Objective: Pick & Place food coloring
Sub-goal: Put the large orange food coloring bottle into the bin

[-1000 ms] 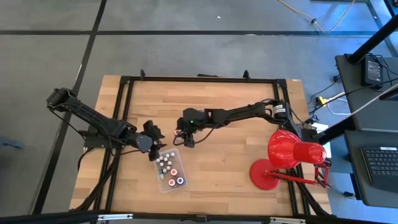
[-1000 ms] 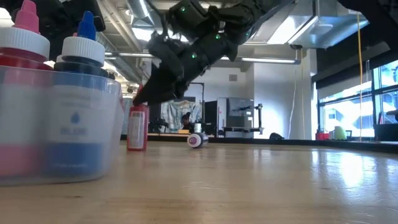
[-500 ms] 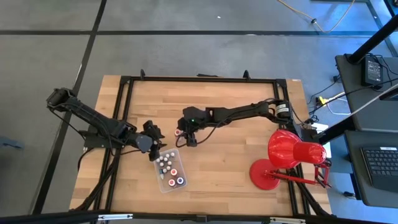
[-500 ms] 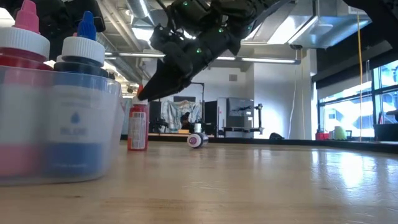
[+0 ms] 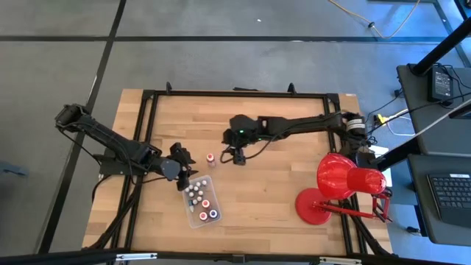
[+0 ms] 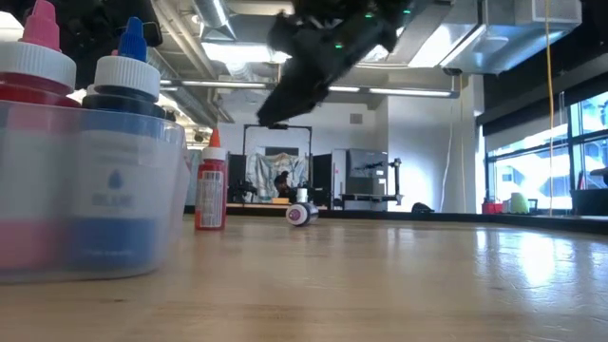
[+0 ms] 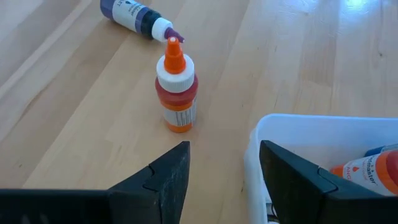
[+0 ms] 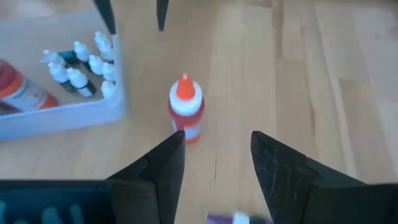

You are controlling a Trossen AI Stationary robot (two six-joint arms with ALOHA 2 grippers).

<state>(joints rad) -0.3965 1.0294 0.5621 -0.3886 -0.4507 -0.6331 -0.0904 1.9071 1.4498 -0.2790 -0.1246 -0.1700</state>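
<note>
While your right hand (image 5: 239, 159) hangs open and empty above the counter (image 5: 280, 199), the red food coloring bottle (image 5: 211, 158) stands upright beside the tray (image 5: 193, 219), your left hand (image 5: 185, 171) open too.

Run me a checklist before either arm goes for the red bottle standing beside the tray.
1. Red bottle upright on the table: ok.
2. Bottle free of both hands: ok. The right hand is lifted clear beside it, and the left hand waits by the tray.
3. Right hand open enough to take the bottle: ok, fingers spread with nothing between them.
4. Left hand empty: ok, its fingers are apart and hold nothing.
5. Room in the clear tray: cannot tell, since several bottles already stand inside.
6. Purple bottle lying just behind the red one: not ok, it may get knocked on approach.
</note>
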